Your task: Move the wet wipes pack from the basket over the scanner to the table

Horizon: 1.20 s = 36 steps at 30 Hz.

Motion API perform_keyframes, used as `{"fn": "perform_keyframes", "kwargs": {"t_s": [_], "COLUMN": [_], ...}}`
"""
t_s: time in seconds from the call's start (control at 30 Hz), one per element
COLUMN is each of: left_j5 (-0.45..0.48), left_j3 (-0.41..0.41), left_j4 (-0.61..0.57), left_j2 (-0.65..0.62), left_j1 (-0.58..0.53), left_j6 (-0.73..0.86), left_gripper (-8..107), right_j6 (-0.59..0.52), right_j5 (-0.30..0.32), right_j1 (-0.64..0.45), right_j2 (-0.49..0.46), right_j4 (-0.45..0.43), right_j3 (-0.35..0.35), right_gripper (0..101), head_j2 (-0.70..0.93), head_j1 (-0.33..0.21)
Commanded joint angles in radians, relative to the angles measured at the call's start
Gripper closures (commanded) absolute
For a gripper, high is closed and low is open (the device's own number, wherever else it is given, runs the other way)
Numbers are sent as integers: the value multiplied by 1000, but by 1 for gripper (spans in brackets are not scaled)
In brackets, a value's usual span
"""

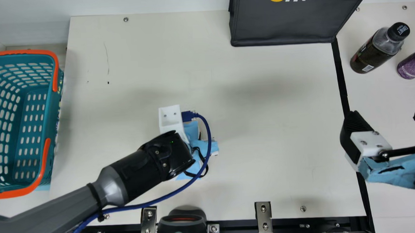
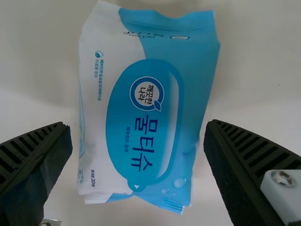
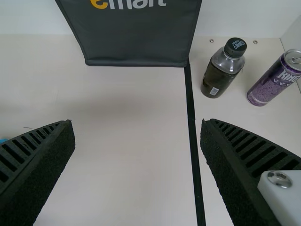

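Wet wipes pack: we see the wet wipes pack (image 2: 146, 108) flat on the table (image 1: 271, 127), printed face up; it looks delivered.
Left gripper: ours (image 2: 137, 126) has its fingers apart, well above the pack, seemingly without gripping it.
Right gripper: this one (image 3: 138, 125) is spread too, holding nothing, well apart from the pack.
Pack edges: a tilted dip could hook the soft wrapper (those sides sit well below the fingers) and drag or flip it.
Blue cable: its loop (image 1: 209, 137) bows out beside the wrist, so a hard twist might snag it.
Scanner: we'd rise first; swinging low towards the front edge could knock the scanner (image 1: 180, 226).
Basket: retreating wide and low risks clipping the orange handle of the basket (image 1: 38, 99).
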Motion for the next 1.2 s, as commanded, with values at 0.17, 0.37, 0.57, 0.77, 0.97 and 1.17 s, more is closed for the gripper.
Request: {"fn": "perform_keyframes", "kwargs": {"t_s": [0.17, 0.37, 0.57, 0.77, 0.97, 1.17], "left_j5": [-47, -89, -118, -124, -101, -74], "left_j3": [30, 42, 45, 48, 48, 48], "left_j4": [-5, -2, 11, 47, 134, 208], "left_j2": [16, 32, 46, 38, -3, -25], "left_j1": [13, 25, 32, 21, -21, -55], "left_j6": [8, 14, 15, -1, -74, -146], "left_gripper": [9, 9, 49, 89, 107, 107], "right_j6": [0, 0, 0, 0, 0, 0], "right_j5": [0, 0, 0, 0, 0, 0], "right_j1": [0, 0, 0, 0, 0, 0], "right_j2": [0, 0, 0, 0, 0, 0], "right_j4": [0, 0, 0, 0, 0, 0], "right_j3": [0, 0, 0, 0, 0, 0], "right_gripper": [6, 6, 6, 6, 6, 6], "head_j2": [2, 2, 2, 2, 2, 2], "head_j1": [-29, -29, -29, -29, -29, -29]}}
